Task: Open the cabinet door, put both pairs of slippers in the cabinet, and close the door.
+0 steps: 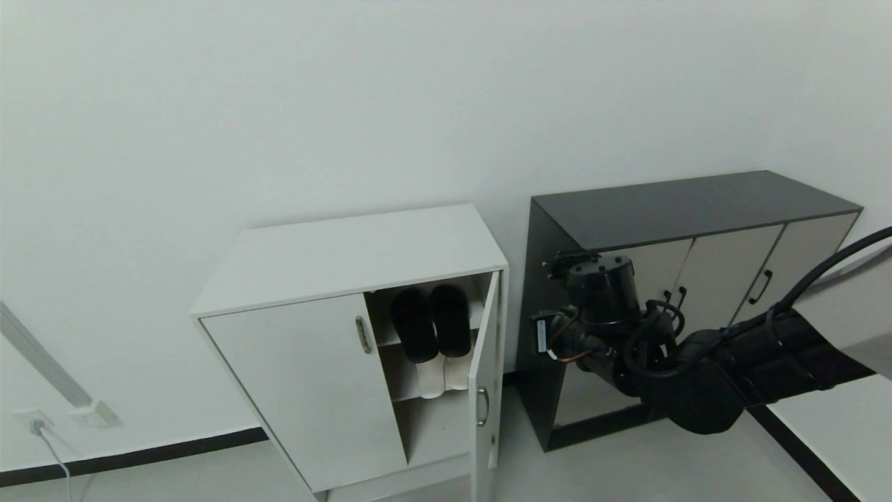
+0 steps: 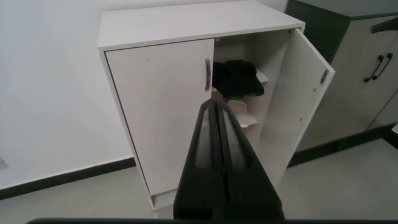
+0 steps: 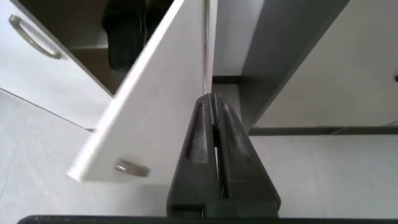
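Observation:
The white cabinet (image 1: 348, 254) has its right door (image 1: 484, 376) swung open and its left door (image 1: 306, 383) closed. A pair of black slippers (image 1: 432, 322) rests on the upper shelf, and a pair of white slippers (image 1: 442, 375) on the shelf below. My right gripper (image 3: 214, 99) is shut and holds nothing, its tips close to the outer face of the open door (image 3: 155, 106), above the door handle (image 3: 132, 167). My left gripper (image 2: 214, 106) is shut and empty, standing well back from the cabinet front, in line with the black slippers (image 2: 239, 76) and white slippers (image 2: 241, 115).
A dark cabinet (image 1: 683, 202) with several closed doors stands just right of the white one, and my right arm (image 1: 697, 369) lies in the gap in front of it. A wall socket with a cable (image 1: 31, 420) is at the far left. Bare floor lies in front.

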